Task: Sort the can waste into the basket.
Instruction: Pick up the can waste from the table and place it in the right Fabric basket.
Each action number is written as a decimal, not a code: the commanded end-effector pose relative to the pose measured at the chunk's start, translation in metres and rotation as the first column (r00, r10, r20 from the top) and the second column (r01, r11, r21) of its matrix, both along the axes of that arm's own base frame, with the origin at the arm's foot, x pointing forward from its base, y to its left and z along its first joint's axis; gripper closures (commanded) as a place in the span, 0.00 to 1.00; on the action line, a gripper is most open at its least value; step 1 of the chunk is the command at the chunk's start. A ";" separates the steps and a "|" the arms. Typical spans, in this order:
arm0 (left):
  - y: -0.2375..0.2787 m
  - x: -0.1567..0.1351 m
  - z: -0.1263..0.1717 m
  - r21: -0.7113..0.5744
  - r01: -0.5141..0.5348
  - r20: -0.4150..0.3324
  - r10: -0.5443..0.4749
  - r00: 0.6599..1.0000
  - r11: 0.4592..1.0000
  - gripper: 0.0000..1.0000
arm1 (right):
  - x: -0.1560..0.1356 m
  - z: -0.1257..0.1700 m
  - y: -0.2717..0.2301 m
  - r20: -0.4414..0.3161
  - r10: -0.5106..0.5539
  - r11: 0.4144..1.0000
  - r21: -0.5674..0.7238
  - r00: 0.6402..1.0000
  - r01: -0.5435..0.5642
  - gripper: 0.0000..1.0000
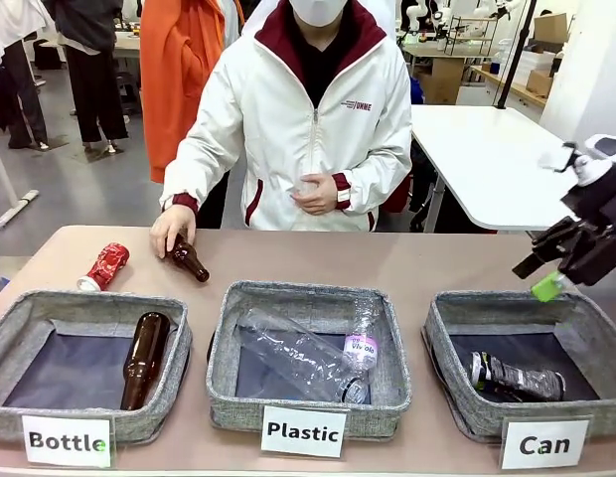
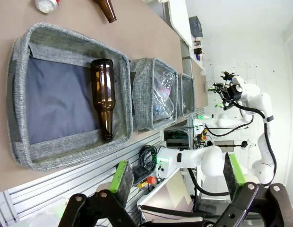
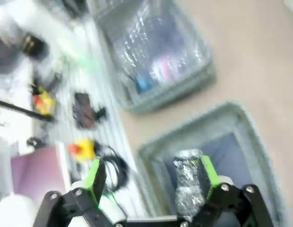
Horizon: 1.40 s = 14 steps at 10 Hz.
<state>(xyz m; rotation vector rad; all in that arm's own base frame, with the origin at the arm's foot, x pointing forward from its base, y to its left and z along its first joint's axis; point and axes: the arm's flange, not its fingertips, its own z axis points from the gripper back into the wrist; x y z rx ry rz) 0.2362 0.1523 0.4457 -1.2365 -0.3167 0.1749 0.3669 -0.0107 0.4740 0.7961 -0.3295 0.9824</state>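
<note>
Three white cards with black print stand along the desk's [image 1: 387,260] near edge: "Bottle" [image 1: 68,441] at the left, "Plastic" [image 1: 304,431] in the middle, "Can" [image 1: 543,443] at the right. Each fronts a rectangular basket of grey woven fabric with a dark floor.

The "Can" basket [image 1: 467,417] holds one crushed black can [image 1: 515,378] with a silver end, lying on its side on the floor. The red can [image 1: 106,266], dented and with white print too small to read, lies on the bare desk towards the far left corner, well apart from that basket.

The "Plastic" basket [image 1: 221,378] holds crumpled clear bottles [image 1: 298,358], one with a pink-and-white label (its lettering is not legible). The "Bottle" basket [image 1: 89,308] holds a smooth brown glass bottle [image 1: 144,360] lying along its right wall. A second brown bottle [image 1: 189,258] lies on the desk beside the red can, with the person's hand [image 1: 171,227] resting on its base.

The right pincer [image 1: 537,278] hangs above the far rim of the "Can" basket, its green-padded fingers spread wide with nothing between them. Its own blurred wrist view looks down on the black can in the basket below. The left pincer [image 2: 177,177] is off the desk's near side, fully spread and empty.
</note>
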 end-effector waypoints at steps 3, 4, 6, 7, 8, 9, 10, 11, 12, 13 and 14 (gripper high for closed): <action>-0.001 -0.004 0.001 0.001 0.004 -0.013 -0.004 1.000 1.000 0.00 | 0.004 -0.018 -0.043 -0.341 -0.466 0.506 0.654 0.817 0.562 0.00; -0.001 -0.004 0.001 0.001 0.004 -0.013 -0.004 1.000 1.000 0.00 | 0.004 -0.024 -0.050 -0.376 -0.431 0.480 0.674 0.820 0.561 0.00; -0.001 -0.004 0.001 0.001 0.004 -0.013 -0.004 1.000 1.000 0.00 | 0.016 -0.038 -0.061 -0.400 -0.465 0.447 0.663 0.789 0.600 0.00; -0.001 -0.004 0.001 0.001 0.004 -0.013 -0.004 1.000 1.000 0.00 | 0.005 -0.029 -0.066 -0.311 -0.361 0.693 0.541 0.879 0.476 0.00; -0.001 -0.004 0.001 0.001 0.004 -0.013 -0.004 1.000 1.000 0.00 | 0.005 -0.029 -0.066 -0.311 -0.361 0.693 0.541 0.879 0.476 0.00; -0.001 -0.004 0.001 0.001 0.004 -0.013 -0.004 1.000 1.000 0.00 | 0.005 -0.029 -0.066 -0.311 -0.361 0.693 0.541 0.879 0.476 0.00; 0.000 0.000 0.000 0.000 0.000 0.000 0.000 1.000 1.000 0.00 | 0.005 -0.029 -0.066 -0.311 -0.361 0.693 0.541 0.879 0.476 0.00; 0.042 -0.023 0.040 0.000 -0.085 0.096 0.085 0.992 0.996 0.00 | 0.005 -0.029 -0.066 -0.311 -0.361 0.693 0.541 0.879 0.476 0.00; 0.070 -0.044 0.072 0.014 -0.145 0.175 0.141 0.974 0.989 0.00 | 0.005 -0.029 -0.066 -0.311 -0.361 0.693 0.541 0.879 0.476 0.00; 0.091 -0.066 0.099 0.015 -0.187 0.234 0.178 0.956 0.982 0.00 | 0.005 -0.029 -0.066 -0.311 -0.361 0.693 0.541 0.879 0.476 0.00; 0.098 -0.073 0.106 0.004 -0.207 0.244 0.200 0.949 0.978 0.00 | 0.005 -0.029 -0.066 -0.311 -0.361 0.693 0.541 0.879 0.476 0.00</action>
